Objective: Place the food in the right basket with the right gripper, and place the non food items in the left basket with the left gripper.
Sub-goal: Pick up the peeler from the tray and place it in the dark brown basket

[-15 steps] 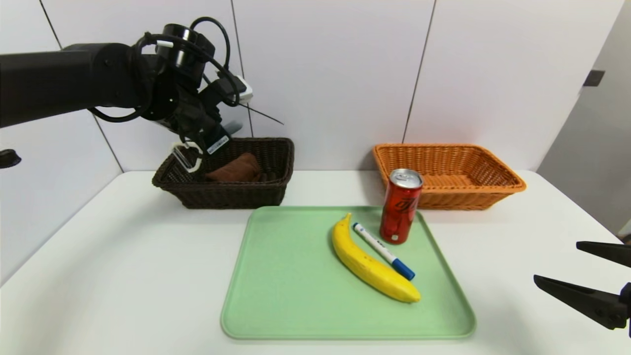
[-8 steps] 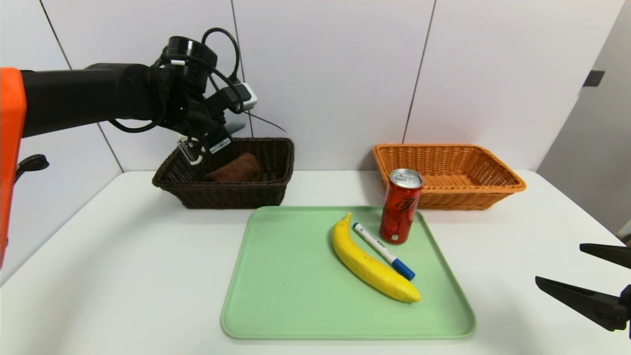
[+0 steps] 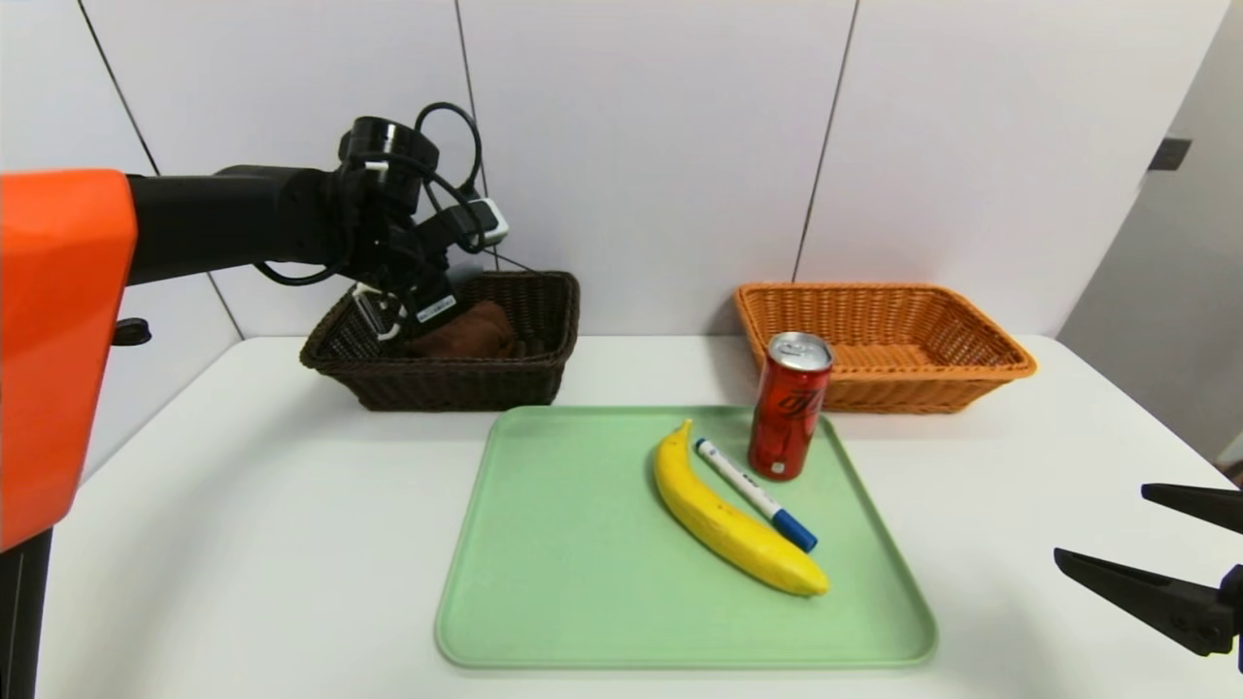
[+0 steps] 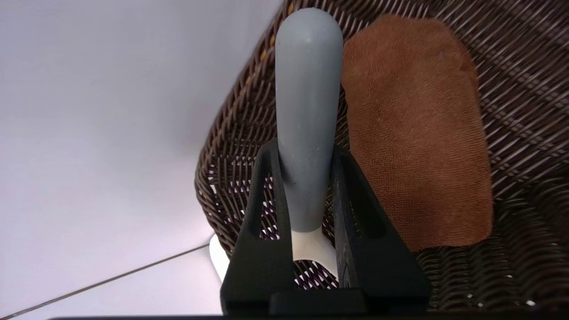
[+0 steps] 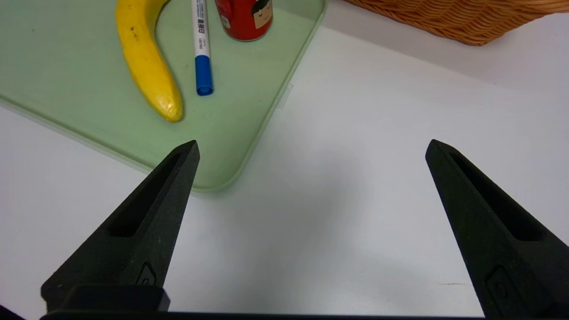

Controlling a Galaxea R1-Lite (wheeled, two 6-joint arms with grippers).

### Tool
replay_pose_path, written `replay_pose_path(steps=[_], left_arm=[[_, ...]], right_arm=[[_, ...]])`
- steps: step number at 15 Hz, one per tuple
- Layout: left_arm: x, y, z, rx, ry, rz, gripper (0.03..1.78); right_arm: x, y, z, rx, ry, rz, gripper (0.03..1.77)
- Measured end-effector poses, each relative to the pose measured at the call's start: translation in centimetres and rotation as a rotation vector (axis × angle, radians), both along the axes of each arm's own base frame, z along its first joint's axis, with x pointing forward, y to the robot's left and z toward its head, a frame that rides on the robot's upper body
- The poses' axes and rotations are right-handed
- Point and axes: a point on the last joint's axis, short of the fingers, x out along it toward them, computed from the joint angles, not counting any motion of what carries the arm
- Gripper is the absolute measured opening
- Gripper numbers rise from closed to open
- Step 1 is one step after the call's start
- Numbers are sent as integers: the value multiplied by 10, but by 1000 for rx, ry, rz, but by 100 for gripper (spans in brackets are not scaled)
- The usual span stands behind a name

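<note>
Dark brown wicker basket (image 3: 456, 386) lies below the left gripper (image 4: 306, 164), its fingers pinching the peeler's grey handle (image 4: 307, 89); rolled brown cloth (image 4: 418, 133) just beside them, in the basket. Risk: release too near the wall, and the peeler's white head (image 3: 388, 328) could snag the rim and tip out. Right gripper (image 5: 313, 141) idle beside the tray, fingers spread wide.

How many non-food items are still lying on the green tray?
1: the marker, lying between the banana and the red can. No other shows on the tray.
</note>
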Motion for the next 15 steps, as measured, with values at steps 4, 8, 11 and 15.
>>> replay_pose_path(steps=[4, 8, 11, 15], left_arm=[[7, 3, -11, -2, 25, 14, 29], [9, 4, -16, -14, 35, 27, 80], [9, 4, -15, -46, 31, 47, 108], [-1, -5, 1, -192, -10, 118, 134]], right_arm=[[0, 0, -1, -2, 2, -2, 175], [0, 0, -1, -1, 2, -2, 175], [0, 0, 0, -1, 1, -3, 175], [-2, 0, 0, -2, -6, -6, 175]])
